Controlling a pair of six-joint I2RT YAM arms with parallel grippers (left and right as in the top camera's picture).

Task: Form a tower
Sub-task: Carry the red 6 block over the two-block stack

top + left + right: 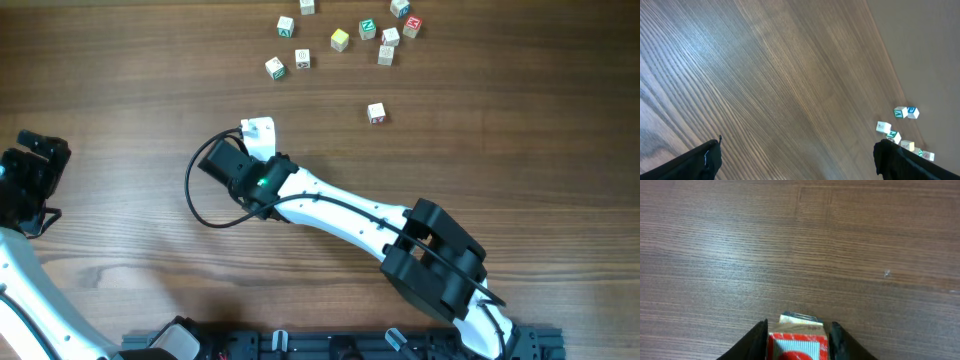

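The tower (258, 129) stands left of the table's middle; from overhead my right gripper hides it. In the right wrist view its top cube (799, 347) is white with a red border and a red character, and a second cube's edge (799, 318) peeks out beneath it on the far side. My right gripper (799, 341) straddles that top cube, the fingers (756, 342) close on both sides with a thin gap on the right. My left gripper (797, 160) hangs wide open over bare wood at the table's left edge (32, 170), holding nothing.
Several loose letter cubes (340, 38) lie scattered at the back middle, and one single cube (376, 113) sits nearer, right of the tower. The left wrist view catches some of them (900, 112) far off. The right arm (400, 235) stretches diagonally across the front.
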